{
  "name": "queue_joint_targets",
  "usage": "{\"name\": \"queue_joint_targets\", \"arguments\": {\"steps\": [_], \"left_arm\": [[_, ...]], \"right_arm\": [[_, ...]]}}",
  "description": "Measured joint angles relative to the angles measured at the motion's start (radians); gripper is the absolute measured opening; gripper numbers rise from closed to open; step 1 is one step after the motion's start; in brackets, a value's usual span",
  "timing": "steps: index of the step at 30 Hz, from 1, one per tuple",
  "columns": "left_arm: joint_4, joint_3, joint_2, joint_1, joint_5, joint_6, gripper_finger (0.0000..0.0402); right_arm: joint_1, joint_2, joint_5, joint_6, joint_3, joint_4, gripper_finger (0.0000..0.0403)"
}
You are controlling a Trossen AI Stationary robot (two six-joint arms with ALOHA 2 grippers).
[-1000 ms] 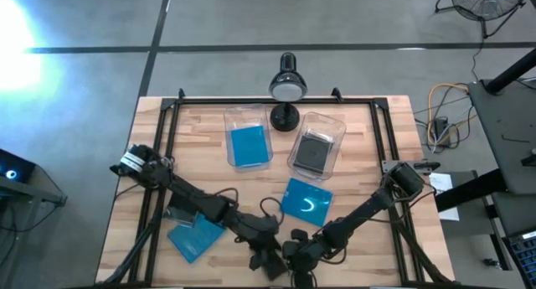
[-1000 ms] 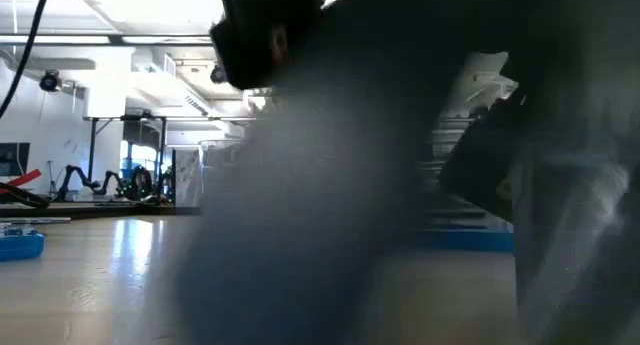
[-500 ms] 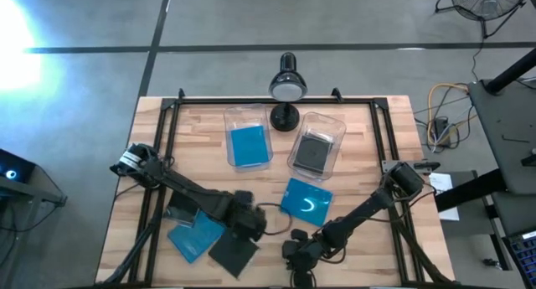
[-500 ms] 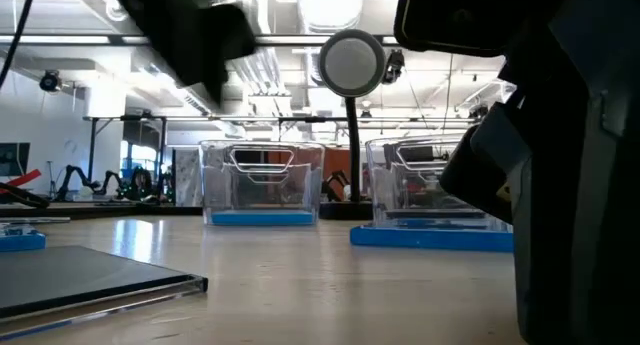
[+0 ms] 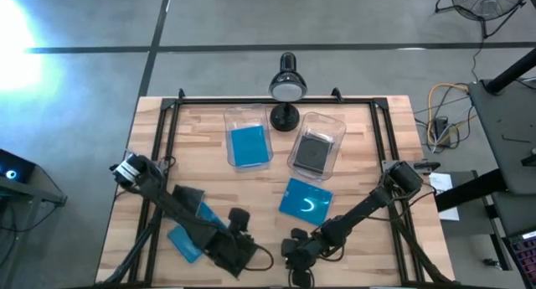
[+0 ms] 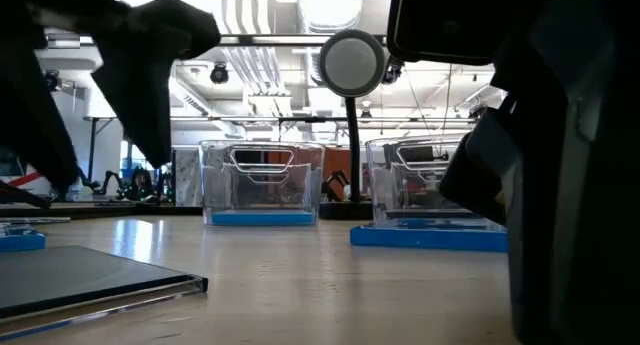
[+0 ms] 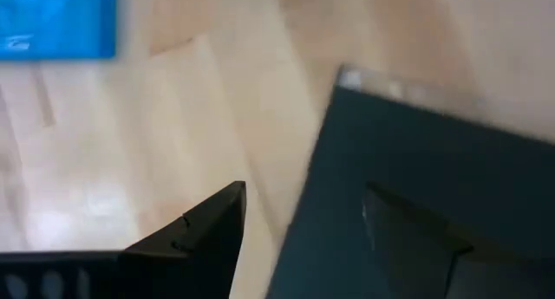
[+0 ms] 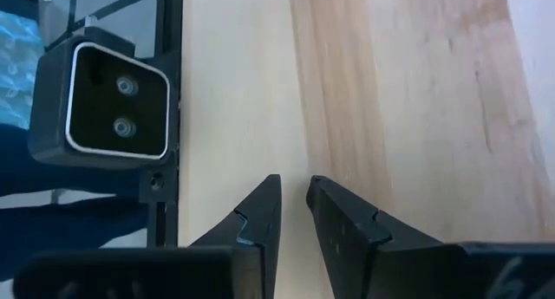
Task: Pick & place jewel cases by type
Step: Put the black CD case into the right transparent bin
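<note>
A dark jewel case (image 5: 235, 257) lies flat near the table's near edge, also seen in the low view (image 6: 90, 275). My left gripper (image 5: 229, 243) hangs open just above it; in the left wrist view (image 7: 303, 193) one finger stands over the dark case (image 7: 451, 152) and the other over bare wood. One blue case (image 5: 179, 239) lies partly under my left arm. A second blue case (image 5: 305, 202) lies mid-table. My right gripper (image 5: 293, 249) rests shut near the near edge (image 8: 293, 188).
Two clear bins stand at the far side: the left bin (image 5: 248, 115) holds a blue case, the right bin (image 5: 328, 123) a dark one. A desk lamp (image 5: 286, 88) stands between them. A small camera box (image 8: 100, 100) sits by my right gripper.
The dark case, up at my left gripper beside the right gripper a second ago, now lies flat on the table. My left gripper has swung from the near-edge middle toward the table's left and stands over the case.
</note>
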Motion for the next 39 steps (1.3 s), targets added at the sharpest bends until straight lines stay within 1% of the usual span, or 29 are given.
{"name": "queue_joint_targets", "arguments": {"steps": [4, 7, 12, 18, 24, 27, 30, 34, 37, 39], "left_arm": [[0.045, -0.058, 0.001, 0.011, -0.004, -0.043, 0.0214], [0.139, -0.091, 0.001, 0.014, 0.007, -0.040, 0.0213], [0.243, -0.137, 0.002, 0.024, 0.016, -0.042, 0.0213], [0.388, -0.187, 0.020, 0.081, 0.011, -0.043, 0.0213], [0.466, -0.204, 0.038, 0.150, -0.016, -0.013, 0.0214], [0.491, -0.206, 0.039, 0.188, -0.066, -0.015, 0.0213], [0.483, -0.183, 0.035, 0.228, -0.121, -0.030, 0.0214], [0.417, -0.102, -0.009, 0.252, -0.139, -0.050, 0.0213], [0.290, -0.021, -0.040, 0.244, -0.139, -0.052, 0.0213], [0.167, 0.029, -0.052, 0.239, -0.129, -0.093, 0.0213]], "right_arm": [[-0.002, 0.000, 0.012, 0.000, 0.000, 0.002, 0.0068], [-0.002, 0.000, 0.013, 0.003, 0.000, 0.002, 0.0068], [-0.002, 0.000, 0.014, 0.007, 0.000, 0.001, 0.0068], [-0.002, 0.000, 0.010, 0.007, 0.003, -0.020, 0.0068], [0.000, -0.014, -0.011, 0.039, 0.003, -0.085, 0.0068], [0.005, -0.027, -0.007, 0.054, 0.002, -0.105, 0.0068], [0.010, -0.044, -0.005, 0.057, -0.001, -0.127, 0.0068], [0.015, -0.063, 0.024, 0.073, -0.003, -0.177, 0.0068], [0.016, -0.067, 0.024, 0.098, -0.003, -0.188, 0.0068], [0.016, -0.068, 0.024, 0.119, -0.003, -0.185, 0.0068]]}}
